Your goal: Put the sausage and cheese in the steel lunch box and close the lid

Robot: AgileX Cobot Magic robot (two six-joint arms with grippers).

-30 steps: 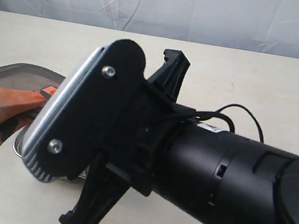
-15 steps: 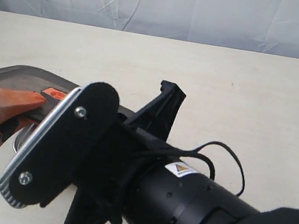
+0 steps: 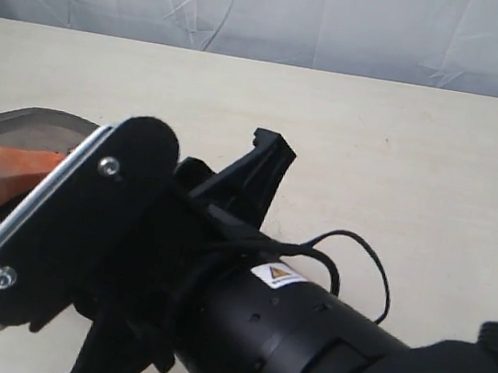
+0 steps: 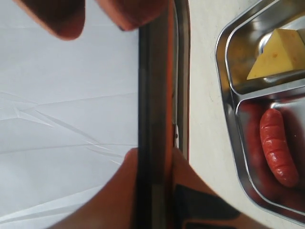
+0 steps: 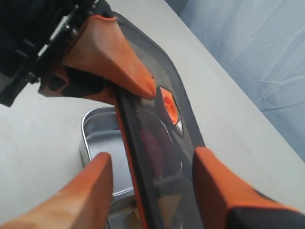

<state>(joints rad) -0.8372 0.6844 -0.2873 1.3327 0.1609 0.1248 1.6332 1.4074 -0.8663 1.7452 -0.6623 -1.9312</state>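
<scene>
The left gripper (image 4: 155, 157) is pinching the dark smoky translucent rectangular plastic lid (image 4: 155, 81) between its orange fingers (image 4: 119, 191), one pressing on each face. It is holding the lid roughly flat in the air above the shiny rectangular stainless steel lunch box (image 4: 228, 119). The right gripper (image 5: 152, 155) is standing spread, its two orange fingertips (image 5: 95, 181) straddling the other end of the lid, one on each side. Whether either pad is touching the plastic, I cannot tell. The lid's small orange round valve (image 5: 167, 107) is showing between the two grippers.

The lunch box is sitting uncovered on the beige tabletop (image 3: 420, 155). The small yellow triangular toy cheese wedge (image 4: 279, 55) is lying in one compartment. The small glossy red ridged toy sausage (image 4: 278, 148) is lying in the neighbouring one, with a steel divider (image 4: 267, 88) running between them.

In the exterior view the black right arm (image 3: 283, 340) is filling the lower centre and lower right of the frame and hiding the lunch box. Only a grey corner of the lid and one orange finger are peeking out at the middle of the left edge. A white cloth (image 3: 346, 24) is hanging across the top of the frame.
</scene>
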